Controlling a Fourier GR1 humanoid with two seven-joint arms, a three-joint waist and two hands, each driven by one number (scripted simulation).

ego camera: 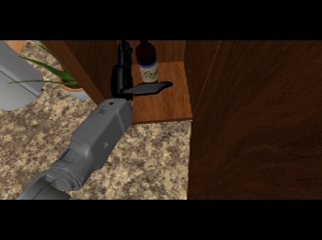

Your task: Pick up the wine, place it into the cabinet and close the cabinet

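Note:
The wine bottle (147, 63), dark with a pale label, stands upright on the wooden shelf of the cabinet (172, 101), near its back. My left hand (124, 77) reaches into the cabinet just left of the bottle. Its fingers are stretched straight toward the back, and the thumb (153, 87) sticks out to the right in front of the bottle's base. The hand is open, not curled round the bottle. The cabinet door (260, 122) stands open as a large dark wooden panel on the right. My right hand does not show.
A potted plant (66, 80) with long green leaves stands left of the cabinet wall. A grey rounded object (7, 75) lies at the far left. The speckled floor (149, 159) spreads under my forearm.

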